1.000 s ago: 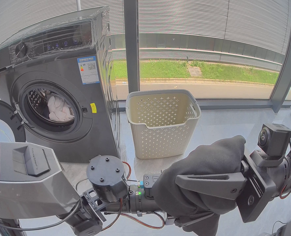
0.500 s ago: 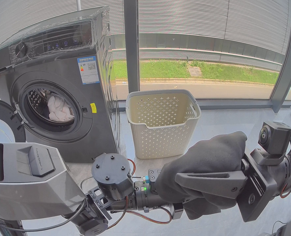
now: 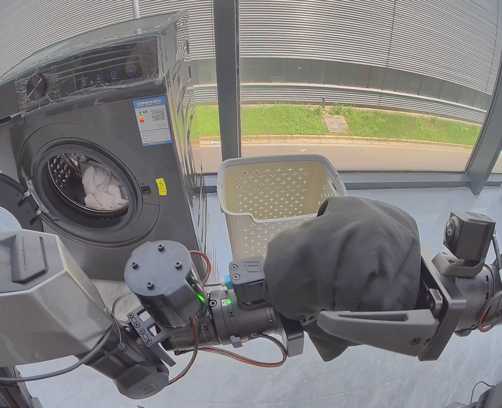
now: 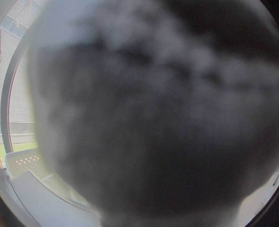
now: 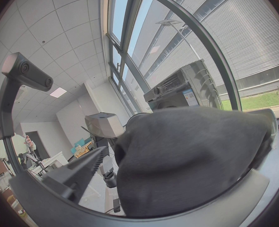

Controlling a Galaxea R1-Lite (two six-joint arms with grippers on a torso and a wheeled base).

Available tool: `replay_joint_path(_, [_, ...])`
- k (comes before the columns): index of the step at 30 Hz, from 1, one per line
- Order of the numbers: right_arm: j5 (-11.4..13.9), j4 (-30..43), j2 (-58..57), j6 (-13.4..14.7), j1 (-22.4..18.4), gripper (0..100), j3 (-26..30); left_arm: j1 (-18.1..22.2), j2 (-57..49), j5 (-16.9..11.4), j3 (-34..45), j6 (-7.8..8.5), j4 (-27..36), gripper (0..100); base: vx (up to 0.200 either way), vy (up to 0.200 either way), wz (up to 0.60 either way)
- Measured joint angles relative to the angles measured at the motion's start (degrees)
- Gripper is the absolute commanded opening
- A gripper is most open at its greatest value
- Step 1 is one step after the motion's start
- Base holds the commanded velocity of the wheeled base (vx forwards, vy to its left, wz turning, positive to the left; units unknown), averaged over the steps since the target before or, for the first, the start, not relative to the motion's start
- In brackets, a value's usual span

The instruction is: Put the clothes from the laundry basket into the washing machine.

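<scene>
A dark grey garment (image 3: 347, 256) is bunched in the air in front of the cream laundry basket (image 3: 279, 161). My left gripper (image 3: 289, 315) is buried in the cloth and shut on it, and the cloth covers the left wrist view (image 4: 161, 111). My right gripper (image 3: 370, 290) stands open around the bundle. Its lower finger (image 3: 375, 326) lies under the cloth, and its toothed finger (image 5: 79, 171) stands apart from the garment (image 5: 189, 155). The washing machine (image 3: 166, 199) stands at the left with its door (image 3: 1, 196) swung open. A white cloth (image 3: 101, 188) lies in the drum.
A glass wall with a dark pillar (image 3: 226, 63) runs behind the machine and the basket. Pale floor (image 3: 398, 211) stretches to the right of the basket. The basket stands close beside the machine's right side.
My right gripper's finger has come off the garment as the gripper opened. The left arm has risen, and the bundle has lifted with it in front of the basket.
</scene>
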Motion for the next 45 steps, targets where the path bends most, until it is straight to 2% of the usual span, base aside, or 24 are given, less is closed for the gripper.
replay_joint_path(3, [-0.13,0.00,-0.22,0.10,-1.76,100,2.95,1.16,-1.45,0.13,0.38,-0.15,0.02,0,0.000,0.000,0.00])
replay_joint_path(7, [-0.20,0.33,-1.18,0.11,-5.62,100,11.30,4.33,-3.85,0.22,1.43,-0.59,-0.38,0,0.000,0.000,0.00])
replay_joint_path(11, [-0.33,0.55,-2.73,0.05,-11.52,100,19.43,10.67,-7.19,0.16,4.16,-1.24,-0.27,0,0.000,0.000,0.00])
replay_joint_path(14, [-0.41,0.24,-3.89,-0.04,-16.68,100,22.69,15.59,-9.97,0.21,6.89,-2.66,-0.11,0,0.000,0.000,0.00])
replay_joint_path(17, [-0.55,0.11,-4.39,-0.34,-21.41,100,23.76,18.43,-12.57,0.24,9.31,-4.25,-0.11,0,0.000,0.000,0.00])
replay_joint_path(21, [-0.52,0.09,-4.74,-1.24,-25.41,100,22.36,21.00,-15.10,1.15,12.79,-7.03,-0.11,0,0.000,0.000,0.00])
replay_joint_path(25, [-0.35,0.09,-5.81,-1.67,-27.53,100,18.14,23.74,-16.64,3.63,18.44,-11.40,-0.07,0,0.000,0.000,0.00])
replay_joint_path(29, [-0.13,0.06,-7.14,-1.68,-29.16,100,12.04,27.87,-17.25,10.37,23.43,-17.12,0.00,0,0.000,0.000,0.00])
replay_joint_path(32, [0.00,0.06,-7.89,-1.62,-30.37,100,7.44,31.31,-17.36,15.57,25.69,-20.39,0.00,0,0.000,0.000,0.00])
replay_joint_path(36, [0.09,0.05,-8.46,-1.10,-31.96,100,2.43,36.44,-17.38,21.13,28.25,-21.76,0.11,0,0.000,0.000,0.00])
replay_joint_path(42, [0.07,0.06,-8.89,0.38,-34.87,100,-0.55,42.86,-16.42,23.32,32.90,-21.77,0.04,0,0.000,0.000,0.00])
replay_joint_path(45, [0.05,0.06,-9.02,0.62,-35.91,100,-0.94,44.73,-15.96,23.45,32.83,-21.08,0.02,0,0.000,0.000,0.00])
